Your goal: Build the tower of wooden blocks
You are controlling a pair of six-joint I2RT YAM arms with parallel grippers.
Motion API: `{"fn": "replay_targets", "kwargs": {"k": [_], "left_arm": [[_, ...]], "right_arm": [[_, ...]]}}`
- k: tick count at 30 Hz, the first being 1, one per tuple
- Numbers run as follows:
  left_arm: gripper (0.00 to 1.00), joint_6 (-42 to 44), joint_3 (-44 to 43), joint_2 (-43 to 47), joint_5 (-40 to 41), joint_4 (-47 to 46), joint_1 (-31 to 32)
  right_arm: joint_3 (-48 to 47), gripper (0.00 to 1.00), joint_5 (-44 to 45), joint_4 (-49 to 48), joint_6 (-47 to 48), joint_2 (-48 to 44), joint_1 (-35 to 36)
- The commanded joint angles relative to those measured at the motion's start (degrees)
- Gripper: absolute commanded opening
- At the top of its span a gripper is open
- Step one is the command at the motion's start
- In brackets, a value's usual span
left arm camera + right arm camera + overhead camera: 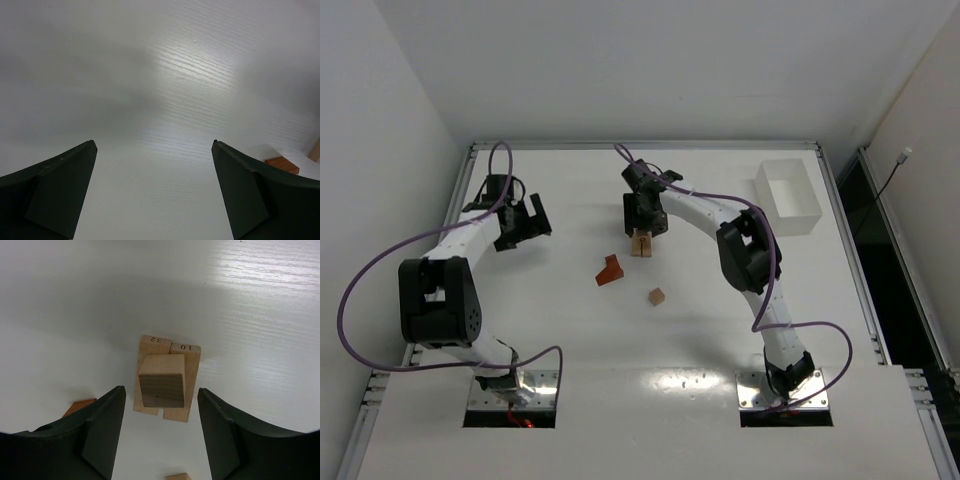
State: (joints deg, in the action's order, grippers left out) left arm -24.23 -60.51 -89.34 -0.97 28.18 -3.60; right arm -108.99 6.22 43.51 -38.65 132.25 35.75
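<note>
Tan wood forms the tower [161, 385] mid-frame: two bars side by side, one cube on top. Two loose pieces lie below it, a reddish-brown block [610, 270] and a small tan cube [657, 296]. The right gripper [160, 432] straddles the tower, fingers parted and clear of it; the left gripper [155, 195], upper left, is spread wide.

The table [260, 300] is white, with a fine ribbed grain across it and a soft satin sheen that flares where the light strikes. The tower [185, 354] is bare pale wood, matt and unvarnished. Its top cube [161, 386] shows darker end-grain bands, and the two bars under it carry printed numbers. A loose block [610, 270] is reddish-brown wood, and a small cube [657, 296] is pale tan wood. The fingers [100, 435] of the right end effector [160, 391] and the fingers [55, 195] of the left end effector [154, 145] look like dark matt plastic, faintly rough along the edges. The tray [798, 220] looks like smooth white plastic. The right arm's casing [700, 212] is smooth and white.
</note>
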Motion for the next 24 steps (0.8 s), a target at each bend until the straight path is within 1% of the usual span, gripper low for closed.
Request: {"fn": "replay_targets", "kwargs": {"k": [1,5,6,9,10,11,12,13,14,15,16,17,18,19,20,21,23,24], "left_arm": [[1.00,0.4,-2.4,-0.2,-1.1,-0.9,-0.8],[1.00,1.0,-1.3,1.0,-1.1,-1.5,-0.8],[1.00,1.0,-1.3,1.9,-1.1,-1.5,-0.8],[1.00,2.2,1.0,4.4,-1.1,-1.5,-0.8],[1.00,2.2,2.3,5.3,-1.1,-1.5,-0.8],[1.00,2.8,3.1,7.1,-0.6,-2.1,-0.8],[1.00,2.8,3.7,8.1,0.2,-2.1,-0.8],[1.00,3.4,5.0,9.0,0.2,-2.1,-0.8],[1.00,3.9,5.6,9.8,0.2,-2.8,-0.8],[1.00,4.4,5.6,11.3,0.2,-2.8,-0.8],[1.00,5.1,5.6,11.9,0.2,-2.8,-0.8],[1.00,5.2,6.2,12.4,0.2,-2.8,-0.8],[1.00,5.7,6.2,12.4,0.2,-2.8,-0.8],[1.00,5.7,6.2,12.4,0.2,-2.8,-0.8],[1.00,5.7,5.6,12.4,0.2,-2.2,-0.8],[1.00,5.0,5.6,12.4,0.2,-2.2,-0.8],[1.00,4.5,4.4,12.4,-1.1,-2.2,-0.8],[1.00,4.5,4.3,11.7,-1.1,-2.2,-0.8]], "right_arm": [[-1.3,0.57,0.3,-1.4,-0.4,-1.9,-0.2],[-0.7,0.56,-1.3,-4.2,4.2,-4.5,-0.2],[-0.7,0.56,-2.2,-4.7,5.4,-6.9,-0.2],[3.2,0.55,-5.7,-7.6,14.5,-12.7,0.4],[6.6,0.55,-7.3,-8.5,17.4,-17.8,0.4],[8.9,0.55,-9.4,-9.6,23.8,-20.8,0.4],[14.5,0.55,-13.2,-11.5,27.1,-23.9,0.4],[17.7,0.53,-16.5,-12.5,35.4,-30.3,0.4],[21.0,0.53,-20.1,-12.5,40.0,-33.3,0.4],[27.0,0.53,-23.9,-12.5,43.5,-36.1,0.4],[29.5,0.53,-25.3,-11.3,46.4,-38.4,-0.1],[31.3,0.51,-27.6,-9.2,52.7,-40.1,-0.2],[33.9,0.50,-27.6,-5.1,54.0,-42.0,0.4],[35.7,0.49,-27.0,-4.1,54.0,-42.9,0.9],[39.3,0.49,-27.8,-3.5,54.0,-45.0,1.9],[41.4,0.52,-27.8,-3.5,54.0,-46.4,2.7],[46.6,0.55,-28.7,-4.9,54.0,-48.3,5.5],[47.8,0.56,-28.7,-5.4,54.0,-48.3,6.5]]}}
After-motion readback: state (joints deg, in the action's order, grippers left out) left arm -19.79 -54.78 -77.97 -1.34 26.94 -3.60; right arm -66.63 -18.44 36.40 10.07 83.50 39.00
